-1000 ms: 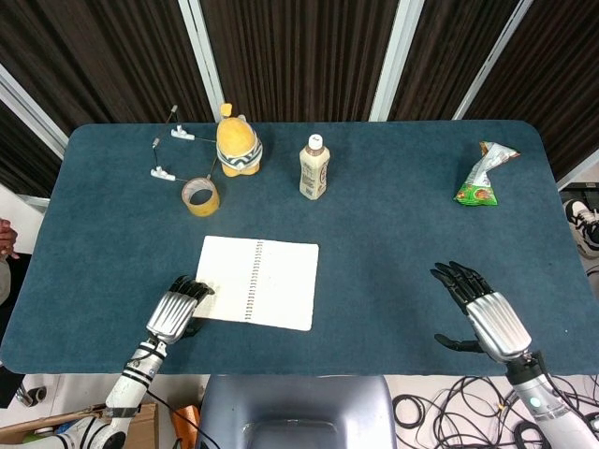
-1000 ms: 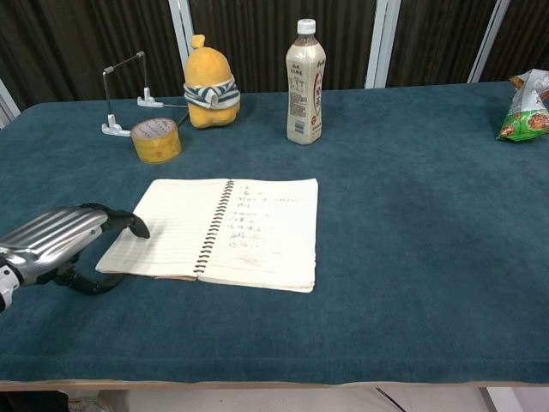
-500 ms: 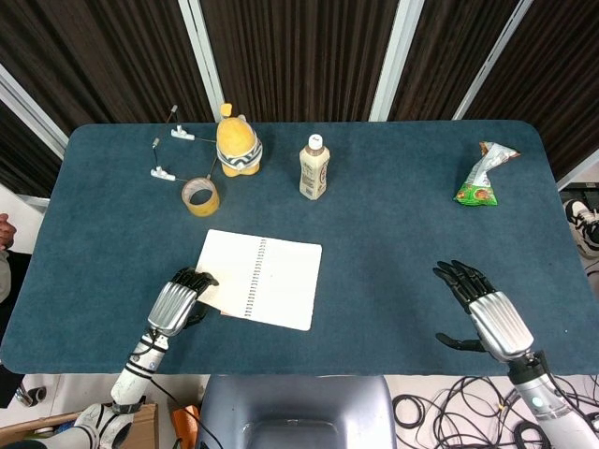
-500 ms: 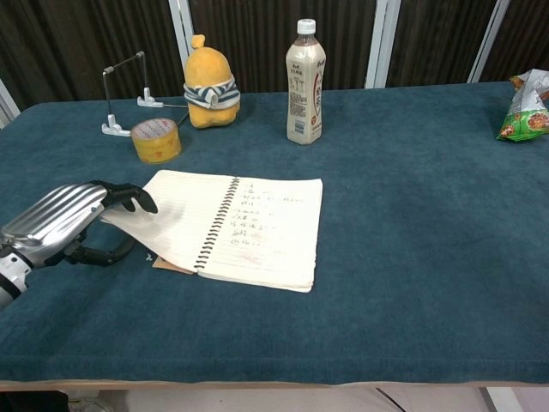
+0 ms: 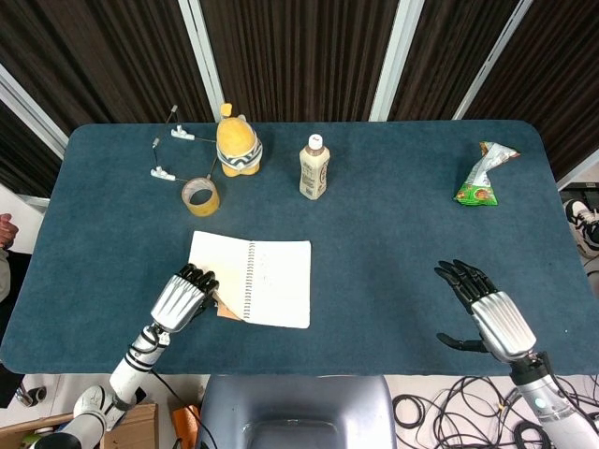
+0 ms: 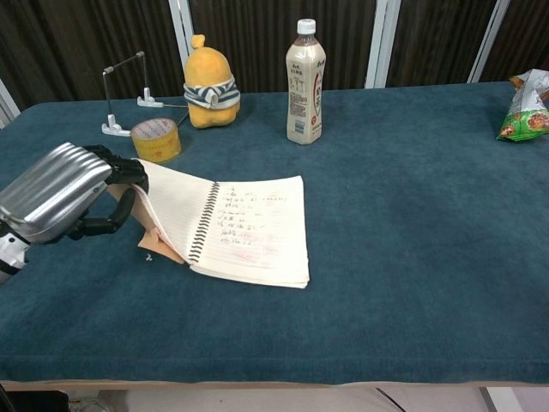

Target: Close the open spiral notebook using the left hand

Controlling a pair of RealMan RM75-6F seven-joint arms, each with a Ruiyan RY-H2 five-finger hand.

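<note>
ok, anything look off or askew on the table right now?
Only the spiral notebook: its left pages are lifted and tilted by the left hand, with the brown cover edge showing beneath, as expected mid-close. The bottle stands upright; nothing spilled or damaged.

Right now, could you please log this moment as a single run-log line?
left hand: lifting left half of white spiral notebook | notebook: partly raised, not closed | right hand: open, idle

table (image 5: 393, 234) wearing teal cloth | notebook (image 5: 267, 281) lying just right of left fingers (image 5: 198, 276) | tape roll (image 5: 200, 196), wire stand (image 5: 167, 150), yellow plush (image 5: 238, 142), bottle (image 5: 314, 168) sitting beyond them | snack bag (image 5: 481, 176) lying beyond right fingers (image 5: 459, 278)
</note>
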